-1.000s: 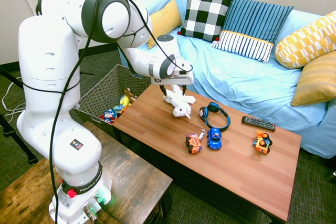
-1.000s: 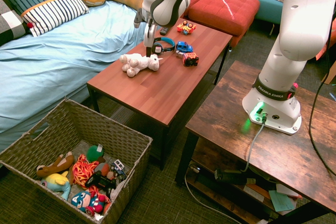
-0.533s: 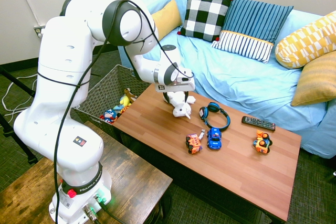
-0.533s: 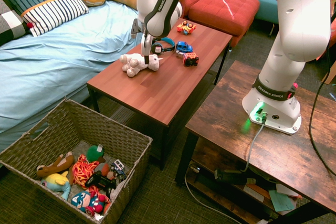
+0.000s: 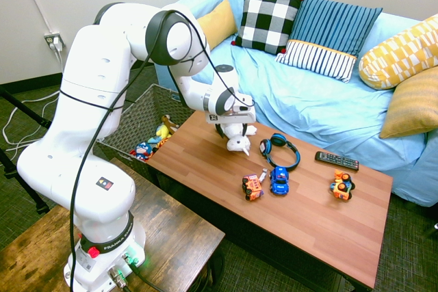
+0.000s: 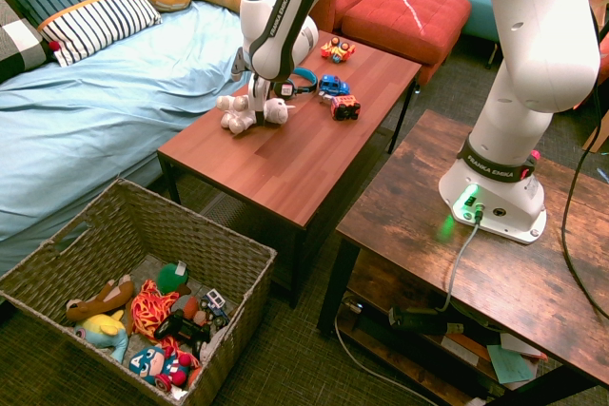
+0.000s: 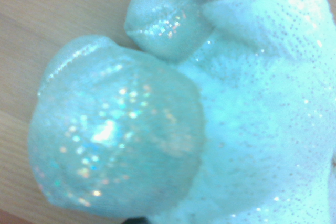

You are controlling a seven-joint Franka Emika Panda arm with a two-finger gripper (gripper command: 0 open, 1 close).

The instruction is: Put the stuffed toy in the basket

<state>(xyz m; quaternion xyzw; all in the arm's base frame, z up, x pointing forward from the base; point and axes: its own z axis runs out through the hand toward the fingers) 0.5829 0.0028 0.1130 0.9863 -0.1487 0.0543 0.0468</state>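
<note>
One stuffed toy (image 6: 249, 111) lies on the coffee table (image 6: 285, 164) near its sofa-side edge, with the gripper (image 6: 257, 106) lowered onto it; the fingers are still open. The plush body should be pinched centrally before lifting, so that floppy limbs clear the table edge towards the basket (image 6: 114, 235) on the floor.

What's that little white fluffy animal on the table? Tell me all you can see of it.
The stuffed toy is a small white plush animal with floppy limbs, lying on its side on the red-brown wooden table, near the edge facing the sofa. Close up, its fur is flecked with glitter and its rounded paws are of a shiny, sparkly fabric. The gripper is right down on its middle, hiding part of the body. Blue headphones lie just beside it.
</note>
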